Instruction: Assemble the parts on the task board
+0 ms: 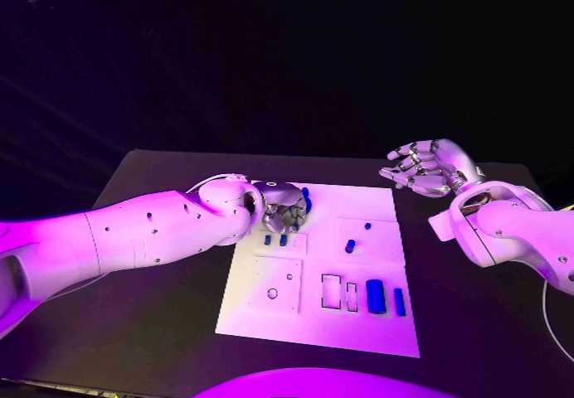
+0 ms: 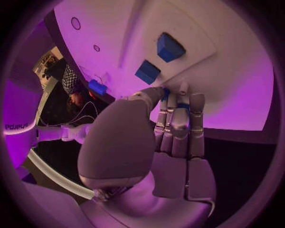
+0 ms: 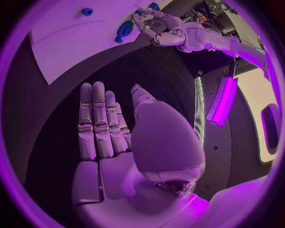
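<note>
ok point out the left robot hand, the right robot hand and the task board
left robot hand (image 1: 284, 214), head view, on its curled fingers
right robot hand (image 1: 425, 166), head view, on its palm
task board (image 1: 317, 336), head view, on its bare near edge

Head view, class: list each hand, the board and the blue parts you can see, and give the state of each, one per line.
Left silver hand: fingers curled on a blue part at the board's far edge.
Right silver hand: raised off the board, fingers apart, holding nothing.
White task board: flat on the black table.
Large blue cylinder part: lying on the board.

Probably a robotics lab: a black table (image 1: 143, 332) carries a white task board (image 1: 359, 332), with cables and dim equipment (image 3: 216, 9) beyond it.
</note>
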